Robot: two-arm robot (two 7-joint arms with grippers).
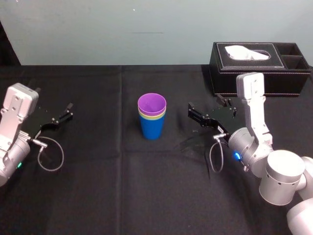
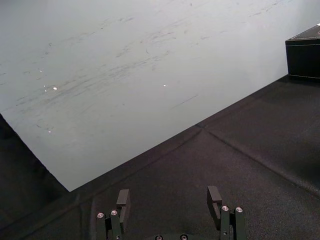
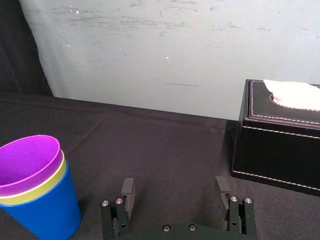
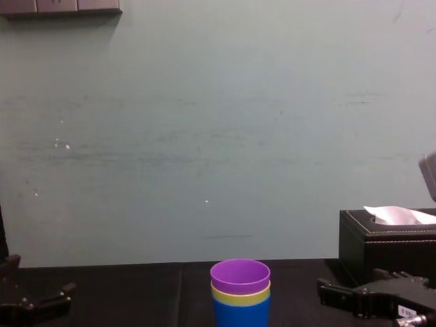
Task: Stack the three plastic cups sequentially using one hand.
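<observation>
Head overhead, chest low; shared cups [image 1: 152, 116]

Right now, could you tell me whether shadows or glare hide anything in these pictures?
Head view: even light, the cups stand out on the black cloth, while the open right gripper blends into it; chest view: the left gripper is nearly lost in the dark; wrist views: tiny glints speckle the wall.

A pale grey-green painted wall [image 4: 218, 136], scuffed and flecked with white marks, rises behind the table draped in black cloth [image 1: 98, 196]. A black stitched leather tissue box [image 1: 225, 73] holding a white tissue [image 1: 247, 53] sits at the far right by the wall.
</observation>
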